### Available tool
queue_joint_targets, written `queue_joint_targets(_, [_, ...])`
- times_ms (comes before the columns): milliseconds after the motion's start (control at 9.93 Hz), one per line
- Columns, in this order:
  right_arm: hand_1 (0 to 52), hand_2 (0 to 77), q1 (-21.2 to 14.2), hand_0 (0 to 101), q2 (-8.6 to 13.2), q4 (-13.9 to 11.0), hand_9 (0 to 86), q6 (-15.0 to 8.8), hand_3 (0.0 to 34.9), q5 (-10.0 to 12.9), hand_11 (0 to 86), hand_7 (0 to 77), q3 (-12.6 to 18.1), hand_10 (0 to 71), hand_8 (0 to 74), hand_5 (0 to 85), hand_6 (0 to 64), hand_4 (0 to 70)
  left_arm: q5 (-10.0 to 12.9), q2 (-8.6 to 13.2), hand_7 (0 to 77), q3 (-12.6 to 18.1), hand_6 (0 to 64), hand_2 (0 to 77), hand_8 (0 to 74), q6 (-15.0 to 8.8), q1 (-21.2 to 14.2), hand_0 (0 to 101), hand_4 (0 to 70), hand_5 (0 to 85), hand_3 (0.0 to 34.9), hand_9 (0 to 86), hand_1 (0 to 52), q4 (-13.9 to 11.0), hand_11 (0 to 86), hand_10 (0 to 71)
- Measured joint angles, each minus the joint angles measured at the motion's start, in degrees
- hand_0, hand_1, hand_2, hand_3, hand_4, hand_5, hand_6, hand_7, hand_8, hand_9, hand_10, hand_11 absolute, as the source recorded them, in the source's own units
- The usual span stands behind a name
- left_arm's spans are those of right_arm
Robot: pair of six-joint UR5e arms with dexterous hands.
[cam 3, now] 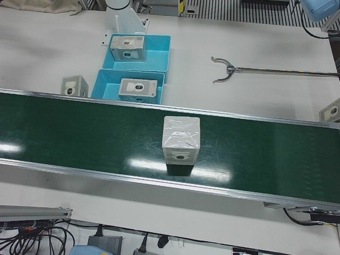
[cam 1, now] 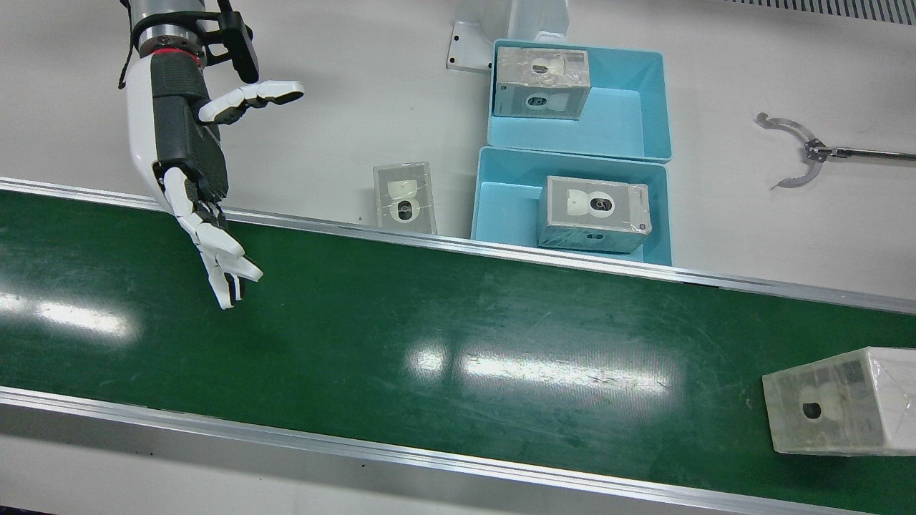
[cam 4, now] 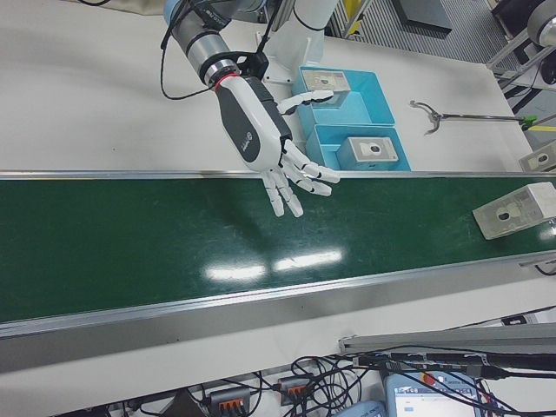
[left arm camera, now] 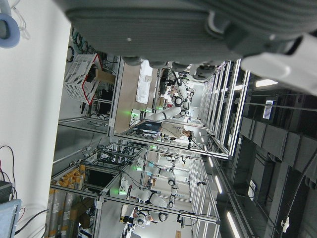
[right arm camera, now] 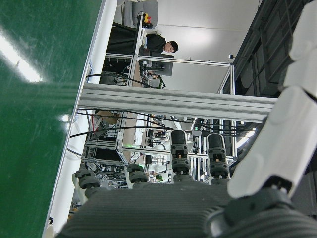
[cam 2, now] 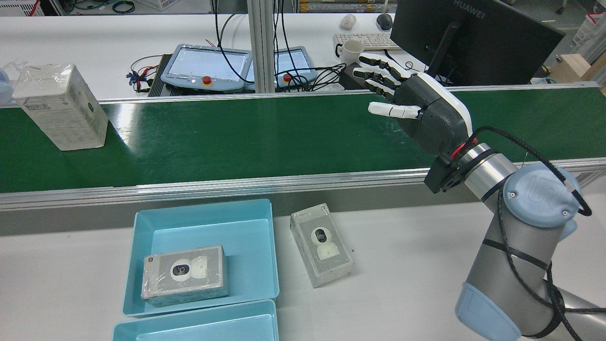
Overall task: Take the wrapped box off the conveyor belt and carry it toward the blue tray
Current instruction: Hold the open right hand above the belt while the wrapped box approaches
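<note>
Step in hand: waiting to grasp. Right hand [cam 1: 197, 179] empty, fingers spread, above the conveyor belt [cam 1: 429, 343]; wrapped box [cam 1: 841, 411] on the belt at 4 o'clock, well apart. Left hand open and empty. Next move: close on the box, then carry to blue tray [cam 1: 501, 204].

wrapped box [cam 1: 844, 402] cut by the front view's right edge; left robot hand [left arm camera: 198, 29] blurred.
</note>
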Motion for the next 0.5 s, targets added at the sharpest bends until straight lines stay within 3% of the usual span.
queue_joint_targets(504, [8.2,14.2,-0.29,39,0.17,0.00,7.6,-0.02,29.7,0.00,5.4,21.8,-0.12,3.3,1.1,20.2,0.0,6.0,0.00,0.00,0.5,0.00,0.0,1.1,0.5,0.00,0.00,0,0.0,0.5,0.0,0.0,0.0,0.00,0.0,0.0])
